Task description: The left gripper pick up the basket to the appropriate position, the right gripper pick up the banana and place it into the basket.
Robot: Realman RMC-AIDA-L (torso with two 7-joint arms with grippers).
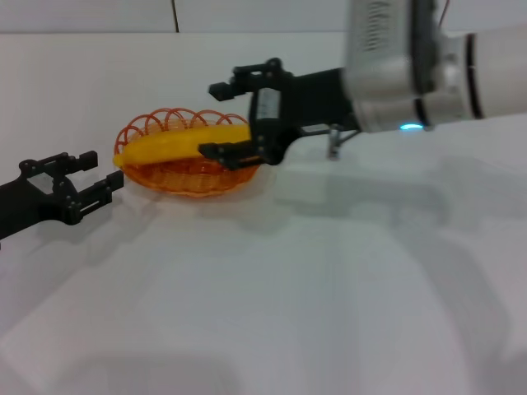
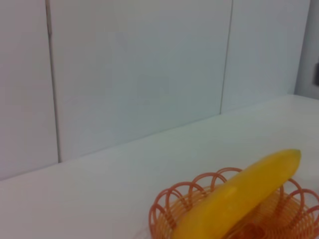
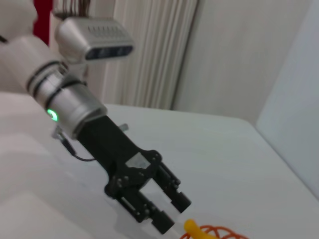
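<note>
The orange basket [image 1: 152, 123] rests on the white table left of centre, with the yellow banana [image 1: 177, 142] lying across it. My right gripper [image 1: 214, 119] is open at the banana's right end, one finger behind the basket and one finger [image 1: 226, 151] in front, over the rim. To the basket's left, my left gripper [image 1: 99, 171] stands open just off the rim, holding nothing. The left wrist view shows the banana [image 2: 239, 194] in the basket [image 2: 167, 206] close up. The right wrist view shows the left gripper [image 3: 174, 213] open beside the banana's tip [image 3: 192, 228].
The white table [image 1: 329, 288] stretches wide in front of and to the right of the basket. A pale panelled wall [image 2: 139, 69] rises close behind the table's far edge. A thin cable [image 1: 333, 144] hangs under the right wrist.
</note>
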